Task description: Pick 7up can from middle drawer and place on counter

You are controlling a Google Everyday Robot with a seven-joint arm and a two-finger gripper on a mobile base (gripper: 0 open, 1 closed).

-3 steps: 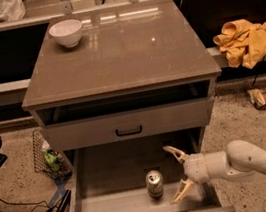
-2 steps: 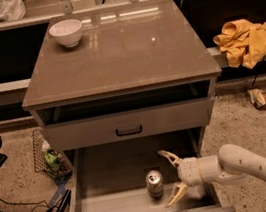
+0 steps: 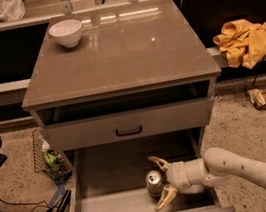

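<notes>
The 7up can (image 3: 154, 183) stands upright on the grey floor of the pulled-out middle drawer (image 3: 109, 178), right of its centre. My gripper (image 3: 160, 183) reaches in from the right, open, with one finger (image 3: 159, 163) behind the can and the other (image 3: 165, 198) in front of it, so the can sits between them at its right side. I cannot tell if they touch it. The counter (image 3: 113, 50) is the glossy grey-brown cabinet top above.
A white bowl (image 3: 66, 33) sits on the counter's back left corner. A grey drawer front with a black handle (image 3: 128, 130) is above the open drawer. A yellow cloth (image 3: 245, 41) lies at right, a wire basket (image 3: 48, 160) at left, litter on the floor.
My gripper has moved left inside the drawer, and its open fingers now straddle the can. The can has not moved.
</notes>
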